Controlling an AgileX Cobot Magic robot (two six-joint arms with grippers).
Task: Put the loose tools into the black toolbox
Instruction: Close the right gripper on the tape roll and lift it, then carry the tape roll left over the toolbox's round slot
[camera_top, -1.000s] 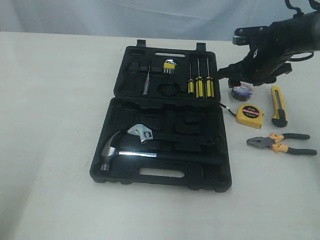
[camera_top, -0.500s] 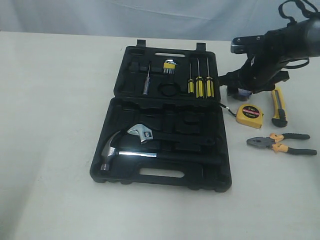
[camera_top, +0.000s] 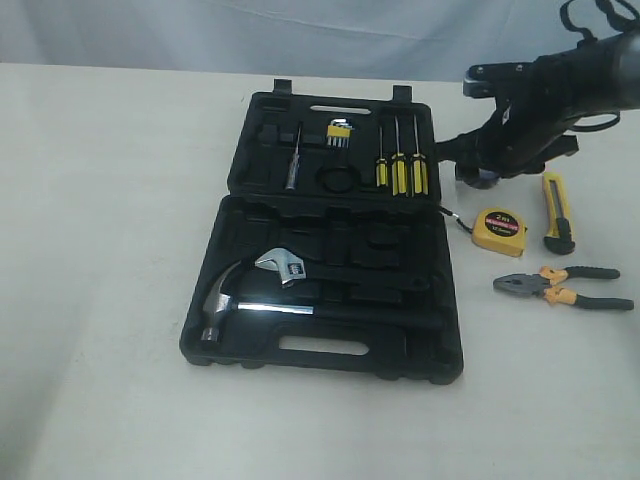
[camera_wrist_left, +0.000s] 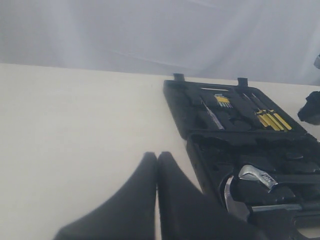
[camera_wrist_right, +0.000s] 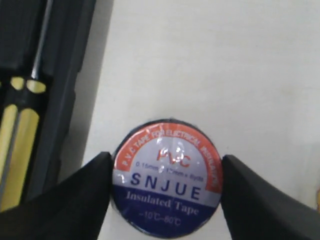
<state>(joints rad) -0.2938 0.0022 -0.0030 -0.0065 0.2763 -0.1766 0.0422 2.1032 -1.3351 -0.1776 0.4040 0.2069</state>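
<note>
Right wrist view puts the black tape roll (camera_wrist_right: 167, 177) just off the table (camera_wrist_right: 225, 60), label up, squarely between the jaws of the right gripper (camera_wrist_right: 166, 159) — both pads meet its opposite sides, so it reads as clamped. Being round, it has no long axis to align. It is just beside the toolbox (camera_top: 420, 350), nearest the screwdrivers (camera_top: 399, 172), which any carry inward must clear (the round recess (camera_top: 338, 180) beyond looks its likely seat). Tape measure (camera_top: 499, 231), utility knife (camera_top: 557, 212) and pliers (camera_top: 565, 287) lie close by. Left gripper (camera_wrist_left: 156, 156) — shut, empty — sits well apart

Label on tape roll (camera_wrist_right: 167, 177): "SNJUE"; "Insulated Tape"; "PVC" (red arc print only partly legible); tape measure (camera_top: 499, 231) print unreadable.
</note>
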